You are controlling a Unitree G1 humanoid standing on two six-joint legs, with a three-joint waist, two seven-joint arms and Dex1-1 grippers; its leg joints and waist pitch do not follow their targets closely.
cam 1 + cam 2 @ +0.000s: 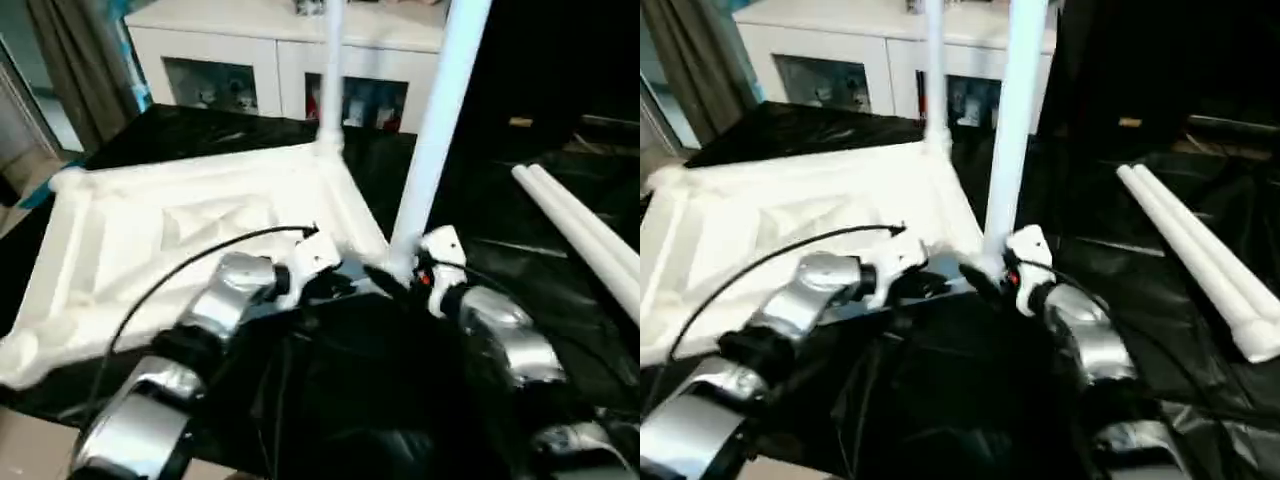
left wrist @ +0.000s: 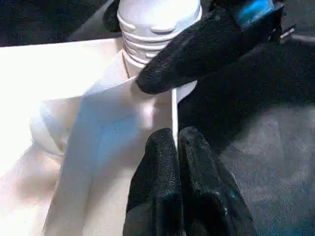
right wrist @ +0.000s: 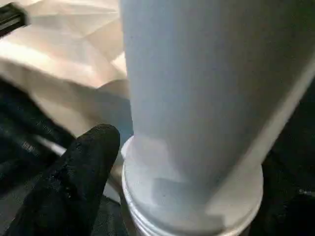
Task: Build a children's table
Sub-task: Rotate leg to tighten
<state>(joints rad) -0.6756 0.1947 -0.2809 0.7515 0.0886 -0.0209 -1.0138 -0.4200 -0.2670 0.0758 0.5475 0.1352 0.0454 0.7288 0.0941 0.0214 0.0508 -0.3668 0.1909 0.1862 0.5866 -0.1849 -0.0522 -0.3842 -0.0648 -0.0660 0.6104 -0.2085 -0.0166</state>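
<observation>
The children's table top [image 1: 180, 240] lies upside down on the black-covered work table, ribbed side up. One white leg [image 1: 331, 70] stands upright in its far corner socket. A second leg [image 1: 435, 130] stands tilted at the near right corner, its ribbed end [image 2: 147, 37] showing just above the socket. My right gripper [image 1: 398, 272] is open at this leg near its base, one finger [image 3: 74, 182] pressed to its side. My left gripper [image 2: 176, 136] is shut on the thin rim of the table top right beside that corner. Two more legs [image 1: 590, 240] lie side by side at the right.
A white cabinet [image 1: 250, 60] with glass doors stands behind the work table, and a curtain [image 1: 75, 60] hangs at the back left. A black cable [image 1: 200, 255] arcs over my left forearm. Bare black cover [image 1: 940, 400] lies between my arms.
</observation>
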